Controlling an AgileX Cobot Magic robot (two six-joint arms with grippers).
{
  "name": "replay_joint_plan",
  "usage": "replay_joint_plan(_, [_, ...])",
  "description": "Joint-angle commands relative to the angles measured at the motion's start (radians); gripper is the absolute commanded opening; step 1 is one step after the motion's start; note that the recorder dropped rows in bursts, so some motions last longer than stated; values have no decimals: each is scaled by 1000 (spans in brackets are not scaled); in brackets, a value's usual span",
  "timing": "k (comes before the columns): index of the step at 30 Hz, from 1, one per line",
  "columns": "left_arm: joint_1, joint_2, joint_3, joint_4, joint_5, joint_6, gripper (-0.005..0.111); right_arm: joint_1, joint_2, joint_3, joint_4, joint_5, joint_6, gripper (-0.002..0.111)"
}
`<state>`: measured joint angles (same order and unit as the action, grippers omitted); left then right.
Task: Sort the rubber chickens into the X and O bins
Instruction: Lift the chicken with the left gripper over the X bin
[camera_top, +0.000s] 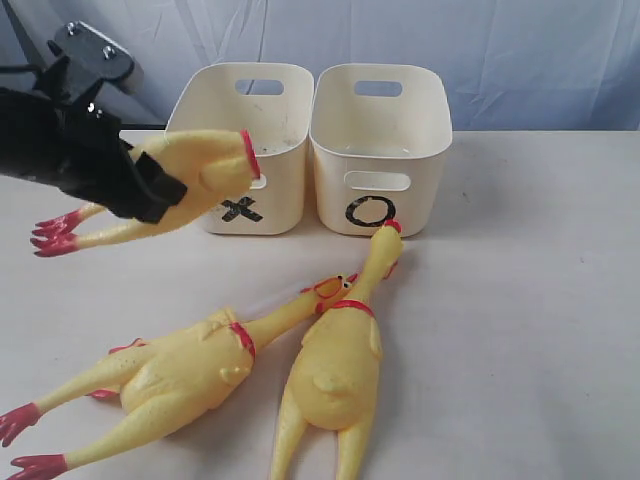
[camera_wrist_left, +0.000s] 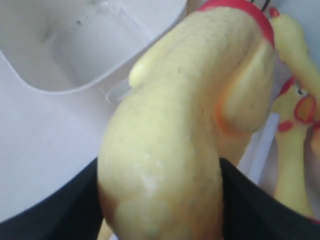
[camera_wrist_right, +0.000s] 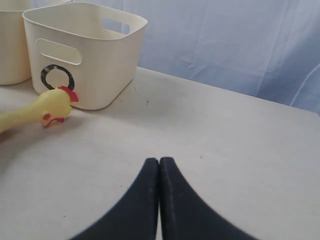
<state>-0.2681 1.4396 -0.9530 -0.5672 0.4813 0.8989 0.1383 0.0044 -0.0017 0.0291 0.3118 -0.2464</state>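
Observation:
My left gripper (camera_top: 150, 190) is shut on a headless rubber chicken (camera_top: 200, 165) and holds it in the air, its red collar end toward the X bin (camera_top: 275, 185) and its red feet trailing left. The left wrist view shows black fingers (camera_wrist_left: 60, 210) on both sides of the yellow body (camera_wrist_left: 170, 125), with the bin's inside (camera_wrist_left: 75, 45) just beyond. Two whole chickens (camera_top: 180, 370) (camera_top: 335, 360) lie on the table in front of the bins. My right gripper (camera_wrist_right: 159, 162) is shut and empty over bare table, out of the exterior view.
The two cream bins stand side by side at the back of the white table (camera_top: 520, 300). One chicken's head (camera_wrist_right: 52, 105) lies against the O bin's front wall (camera_wrist_right: 100, 65). A blue cloth backdrop hangs behind.

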Motion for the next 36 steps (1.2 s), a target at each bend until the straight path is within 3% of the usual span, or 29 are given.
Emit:
replay_joint_plan(1, [-3, -18, -92, 5, -1, -131, 0, 4, -4, 2, 0, -7, -4, 0])
replay_joint_plan(6, [-3, 21, -198, 3, -11, -144, 0, 4, -4, 2, 0, -7, -4, 0])
replay_joint_plan(14, [-5, 152, -368, -23, -57, -342, 0, 4, -4, 2, 0, -7, -4, 0])
replay_joint_plan(22, [-51, 299, -500, -91, -195, -342, 0, 4, -4, 2, 0, -7, -4, 0])
replay_joint_plan(36, [-73, 576, -737, -89, -270, -342, 0, 4, -4, 2, 7, -7, -4, 0])
